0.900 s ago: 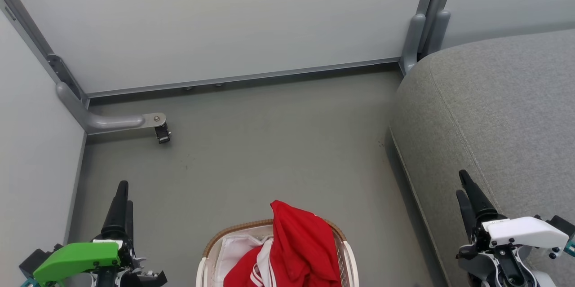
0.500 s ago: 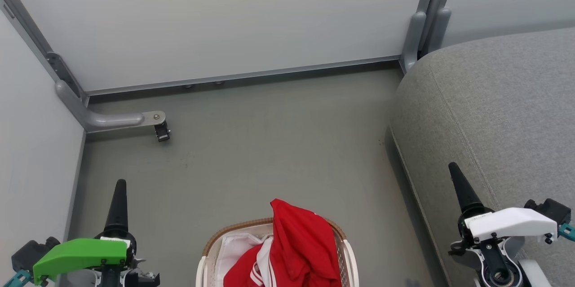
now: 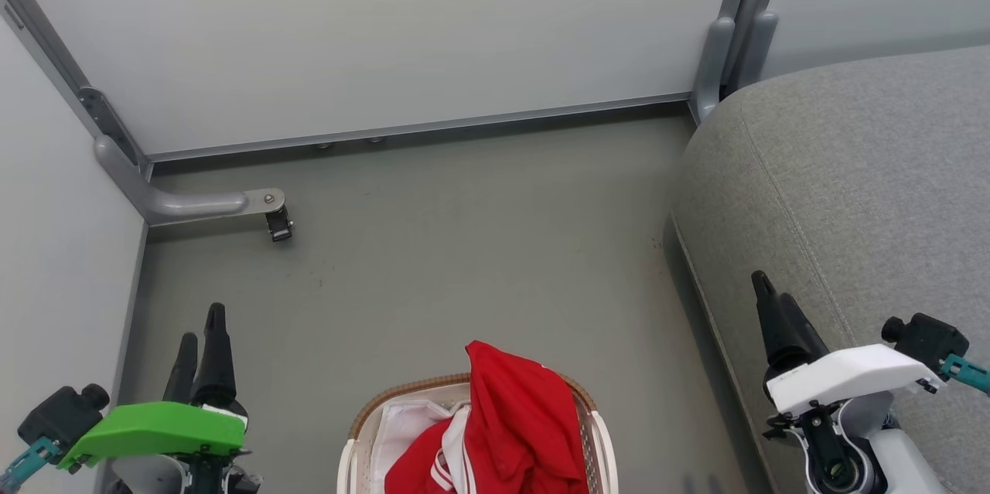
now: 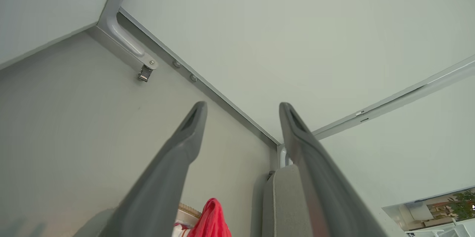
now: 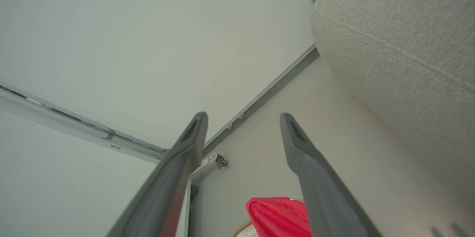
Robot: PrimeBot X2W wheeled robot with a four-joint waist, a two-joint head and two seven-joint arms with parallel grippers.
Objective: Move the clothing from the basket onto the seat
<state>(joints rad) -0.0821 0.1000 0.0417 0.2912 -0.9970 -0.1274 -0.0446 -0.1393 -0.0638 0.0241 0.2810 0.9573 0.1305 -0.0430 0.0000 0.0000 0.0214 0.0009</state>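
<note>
Red clothing (image 3: 514, 424) is all in the basket (image 3: 402, 395) rn, heaped high w/ one fold poking up past the far rim, white liner (image 3: 402, 432) under it. Seat (image 3: 851, 185) sits right of the basket, nothing on the part I can see.

Left gripper (image 3: 200, 326) hangs left of the basket. Right gripper (image 3: 764, 284) hangs right of it, over the seat's edge. Both are spread wide & empty, touching nothing.

Risks imo:
- Jersey looks slippery + bunched, so a shallow pinch prob grabs one layer. The rest slides back or drops on the floor (image 3: 464, 247) btwn basket and seat.
- Go too deep and a gripper could snag the liner or the basket wall and drag the whole basket along.
- Basket's light plastic afaict, so a sideways pull could tip it.
</note>
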